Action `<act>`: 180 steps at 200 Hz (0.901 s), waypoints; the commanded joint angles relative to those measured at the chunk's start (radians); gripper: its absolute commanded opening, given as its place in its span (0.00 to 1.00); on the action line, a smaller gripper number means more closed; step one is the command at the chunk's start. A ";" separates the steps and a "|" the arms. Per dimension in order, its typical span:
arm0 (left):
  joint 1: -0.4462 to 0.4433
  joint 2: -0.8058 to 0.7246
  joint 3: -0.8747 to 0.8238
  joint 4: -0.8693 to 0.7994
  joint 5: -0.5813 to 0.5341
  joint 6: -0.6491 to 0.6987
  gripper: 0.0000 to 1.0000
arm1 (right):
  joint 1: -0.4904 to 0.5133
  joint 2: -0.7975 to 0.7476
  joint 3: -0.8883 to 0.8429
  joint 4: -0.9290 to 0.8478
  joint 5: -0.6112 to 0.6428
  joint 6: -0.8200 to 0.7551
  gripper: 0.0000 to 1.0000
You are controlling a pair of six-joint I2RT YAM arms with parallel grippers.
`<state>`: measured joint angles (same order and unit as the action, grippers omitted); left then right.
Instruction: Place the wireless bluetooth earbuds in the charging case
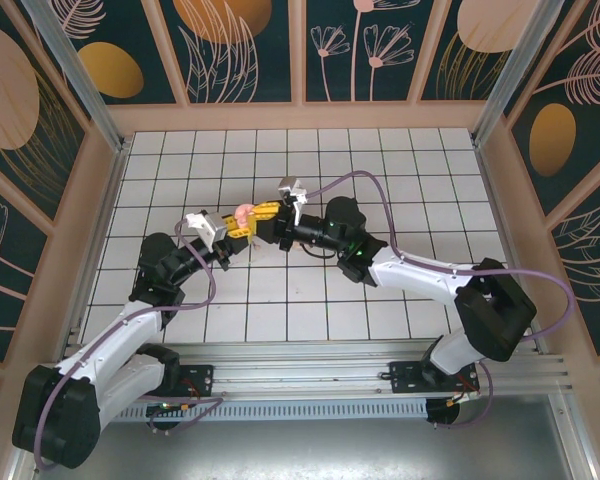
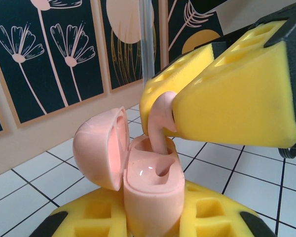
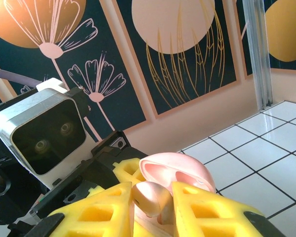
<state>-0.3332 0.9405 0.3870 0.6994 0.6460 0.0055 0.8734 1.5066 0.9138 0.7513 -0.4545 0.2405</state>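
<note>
One earbud (image 2: 158, 123) — pinched by the right gripper (image 3: 153, 206) — dips its stem into the open case (image 2: 149, 185), clamped in the left gripper (image 2: 151, 220) above the table's (image 1: 380, 160) middle.

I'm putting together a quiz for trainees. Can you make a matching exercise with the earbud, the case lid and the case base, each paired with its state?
1. earbud
2. case lid
3. case base

A. swung open
B. clamped in the left gripper
C. pinched by the right gripper, stem pointing down into the case

Pairs: 1-C, 2-A, 3-B
</note>
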 commanded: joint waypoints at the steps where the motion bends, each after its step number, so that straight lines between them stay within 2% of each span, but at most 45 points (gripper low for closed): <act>1: -0.004 -0.020 0.014 0.046 0.021 -0.006 0.09 | 0.009 0.014 0.030 -0.054 -0.010 -0.025 0.25; 48: -0.003 -0.019 0.021 0.044 0.029 -0.006 0.09 | 0.007 -0.007 0.022 -0.072 0.025 -0.030 0.27; 180: -0.004 -0.014 0.023 0.040 0.038 -0.005 0.07 | 0.007 -0.015 0.034 -0.080 0.063 -0.026 0.45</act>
<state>-0.3332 0.9405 0.3870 0.6800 0.6472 0.0059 0.8734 1.5063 0.9257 0.6975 -0.4198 0.2333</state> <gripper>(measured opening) 0.188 0.436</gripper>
